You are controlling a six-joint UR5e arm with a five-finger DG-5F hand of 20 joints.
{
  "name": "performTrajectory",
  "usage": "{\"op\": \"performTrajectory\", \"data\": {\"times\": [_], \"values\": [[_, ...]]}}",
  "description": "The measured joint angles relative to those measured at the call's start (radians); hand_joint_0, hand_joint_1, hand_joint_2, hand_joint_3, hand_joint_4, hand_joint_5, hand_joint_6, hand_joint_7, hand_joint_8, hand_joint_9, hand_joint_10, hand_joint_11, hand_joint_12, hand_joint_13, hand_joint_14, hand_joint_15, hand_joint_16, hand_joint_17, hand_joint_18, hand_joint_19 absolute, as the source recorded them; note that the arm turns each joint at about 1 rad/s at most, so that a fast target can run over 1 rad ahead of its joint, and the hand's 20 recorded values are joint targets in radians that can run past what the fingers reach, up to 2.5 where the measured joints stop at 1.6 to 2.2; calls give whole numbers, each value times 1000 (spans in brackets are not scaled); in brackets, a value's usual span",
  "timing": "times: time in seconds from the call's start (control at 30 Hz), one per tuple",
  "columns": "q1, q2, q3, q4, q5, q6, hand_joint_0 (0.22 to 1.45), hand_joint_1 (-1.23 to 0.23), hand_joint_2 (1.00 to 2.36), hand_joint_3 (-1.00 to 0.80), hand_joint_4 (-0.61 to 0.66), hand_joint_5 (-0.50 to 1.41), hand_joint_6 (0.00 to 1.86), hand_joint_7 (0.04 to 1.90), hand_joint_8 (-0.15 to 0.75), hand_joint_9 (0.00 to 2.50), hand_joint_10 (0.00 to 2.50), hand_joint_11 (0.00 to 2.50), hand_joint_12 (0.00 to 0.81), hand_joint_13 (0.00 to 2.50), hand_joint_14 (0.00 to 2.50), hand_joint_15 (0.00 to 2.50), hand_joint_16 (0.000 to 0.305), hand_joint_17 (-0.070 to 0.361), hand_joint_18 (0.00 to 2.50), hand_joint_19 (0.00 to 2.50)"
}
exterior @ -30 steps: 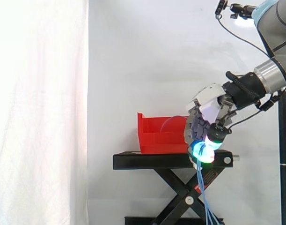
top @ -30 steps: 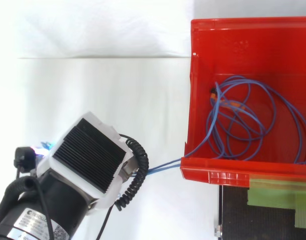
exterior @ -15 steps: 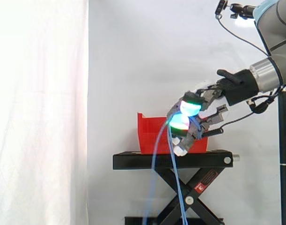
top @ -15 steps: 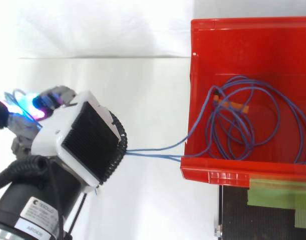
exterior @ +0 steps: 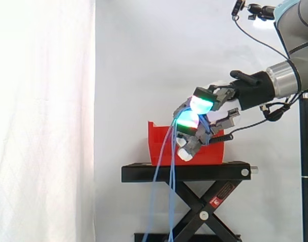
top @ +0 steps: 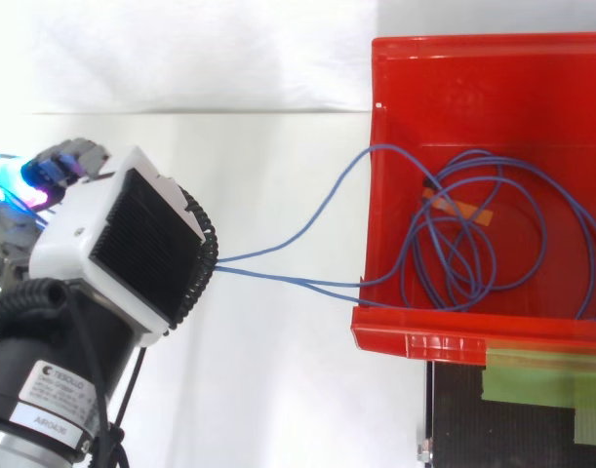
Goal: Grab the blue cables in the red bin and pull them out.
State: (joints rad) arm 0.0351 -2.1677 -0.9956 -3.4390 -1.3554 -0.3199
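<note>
The blue cables [top: 288, 281] lie mostly coiled in the red bin [top: 374, 97] at the right of the top view. An orange tag [top: 463, 207] sits among the loops. Three strands cross the bin's left wall and run left to the robot hand [top: 132, 244]. In the side view the robot hand [exterior: 194, 132] hangs in front of the bin at mid-frame, its fingers curled round the cables and its fingertips [exterior: 200, 103] glowing green. Loose strands drop from the fingers to the bottom edge. The bin rests on a black stand [exterior: 184, 172] before a white curtain [exterior: 43, 121].
</note>
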Motion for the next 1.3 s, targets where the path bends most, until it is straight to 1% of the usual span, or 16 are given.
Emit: {"op": "performTrajectory", "data": {"times": [0.17,0.4,0.53,0.6,0.67,0.77,0.83,0.87,0.97,1.13,1.23,1.3], "values": [[2,0,-1,8,-17,-40,892,-922,1000,-1000,77,934,568,776,276,875,20,611,371,732,15,337,49,111,553,406],[5,-1,-1,20,-22,-62,891,-920,1000,-1000,80,924,578,760,278,877,22,619,372,734,13,336,49,111,554,402],[10,-1,-2,26,-26,-87,891,-919,1000,-1000,74,919,580,754,280,877,22,608,372,734,14,336,49,111,554,399],[13,-1,-9,30,-26,-97,890,-919,1000,-1000,81,919,579,755,277,877,22,608,372,735,13,336,49,111,554,402],[16,-1,-26,37,-27,-98,890,-919,1000,-1000,79,919,580,754,277,877,22,610,372,735,13,336,49,111,554,399],[23,-1,-60,75,-27,-87,891,-918,1000,-1000,75,918,578,754,277,878,22,606,372,735,14,339,49,111,554,402],[27,-1,-71,111,-26,-81,891,-918,1000,-1000,73,915,567,765,279,877,22,608,372,734,15,335,49,111,556,405],[29,-1,-74,137,-25,-79,891,-918,1000,-1000,74,915,559,768,277,877,22,610,372,734,14,335,49,111,556,401],[35,-1,-78,181,-24,-75,890,-918,1000,-1000,68,910,561,761,278,878,20,609,371,735,13,332,49,111,556,401],[45,-1,-79,201,-22,-77,889,-918,1000,-1000,68,903,558,761,277,878,20,609,371,733,13,332,49,111,557,401],[56,-1,-80,223,-27,-105,890,-917,1000,-1000,68,902,559,759,277,876,22,597,374,734,13,331,49,111,556,401],[63,-1,-80,254,-30,-145,889,-917,1000,-1000,66,902,559,759,277,877,20,605,373,734,13,331,49,111,556,401]]}}
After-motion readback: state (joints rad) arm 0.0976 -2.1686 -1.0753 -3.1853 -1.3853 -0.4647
